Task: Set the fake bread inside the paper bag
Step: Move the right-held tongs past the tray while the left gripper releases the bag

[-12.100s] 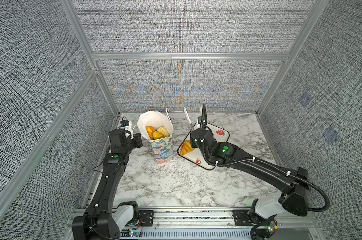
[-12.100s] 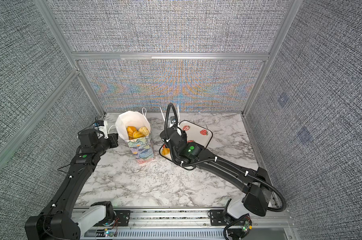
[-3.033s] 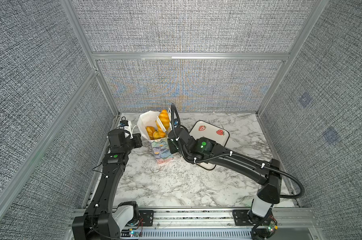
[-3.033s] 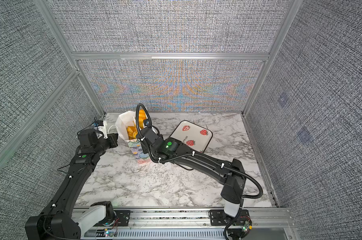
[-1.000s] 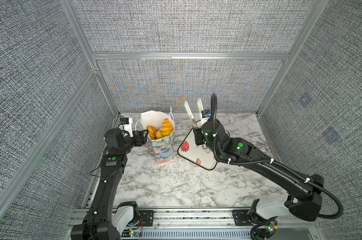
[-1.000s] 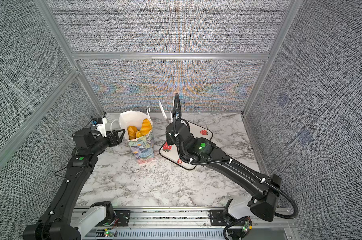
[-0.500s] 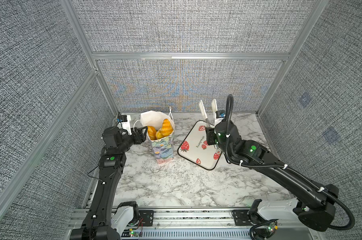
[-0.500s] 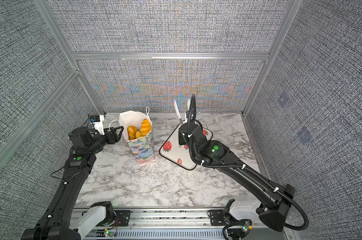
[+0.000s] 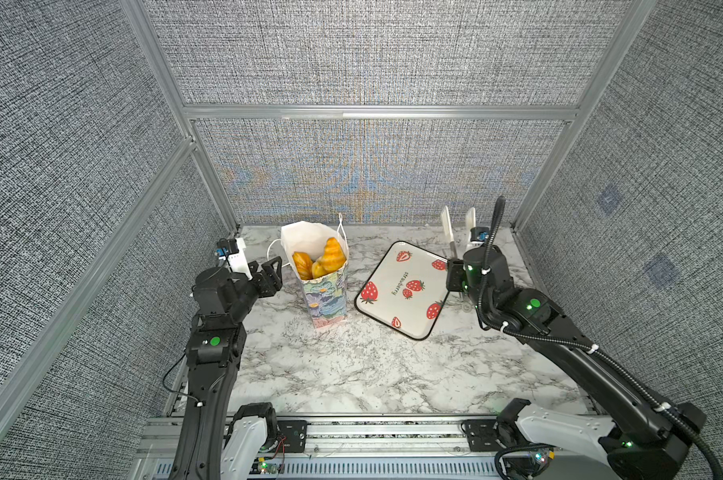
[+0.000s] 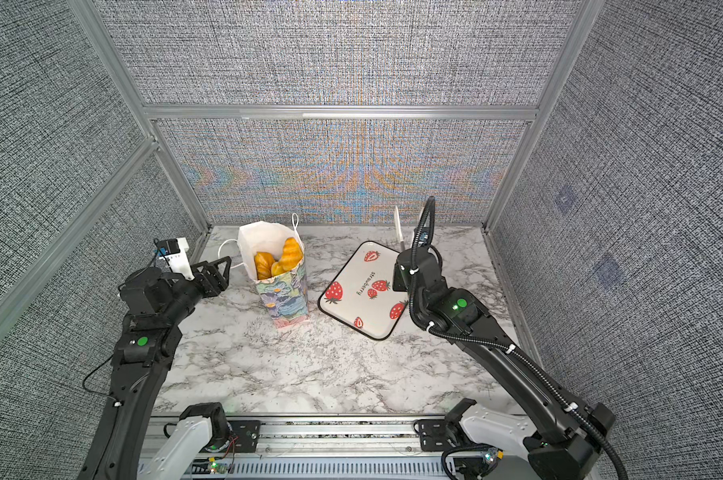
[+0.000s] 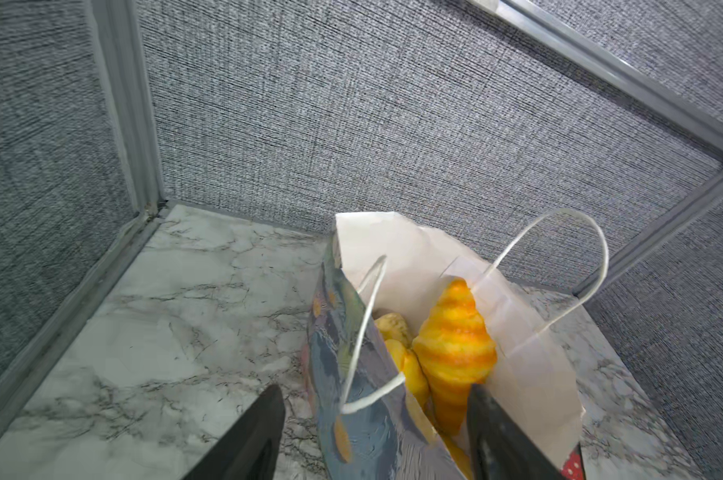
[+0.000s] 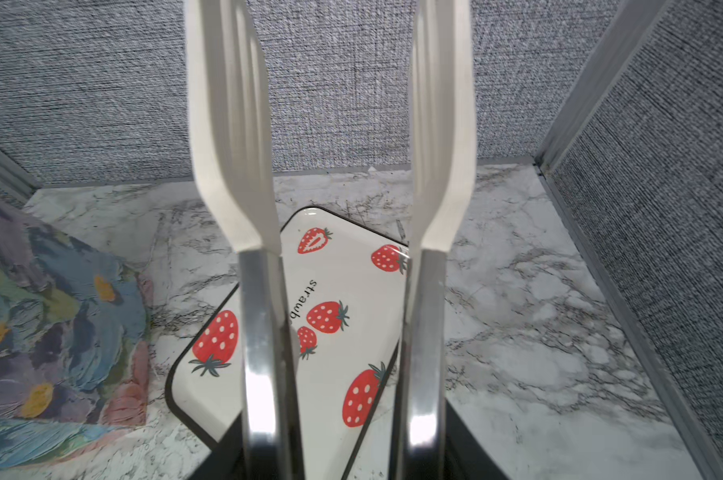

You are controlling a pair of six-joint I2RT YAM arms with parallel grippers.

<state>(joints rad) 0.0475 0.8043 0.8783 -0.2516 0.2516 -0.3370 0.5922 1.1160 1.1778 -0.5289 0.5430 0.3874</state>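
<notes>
Counted 4 fake bread in 1 paper bag, 1 tray on right, left gripper spread, right gripper pinched on tongs

Golden fake bread in upright paper bag

The paper bag hides the fake bread below its rim.

Ahead of the matt black left fingers, the bread looks like glossy ridged plastic inside a matt paper bag, smooth white within, paint-textured outside. The tongs in the right fingers have matt white tips on polished metal arms. The tray is glossy, the worktop smooth marble-look.
</notes>
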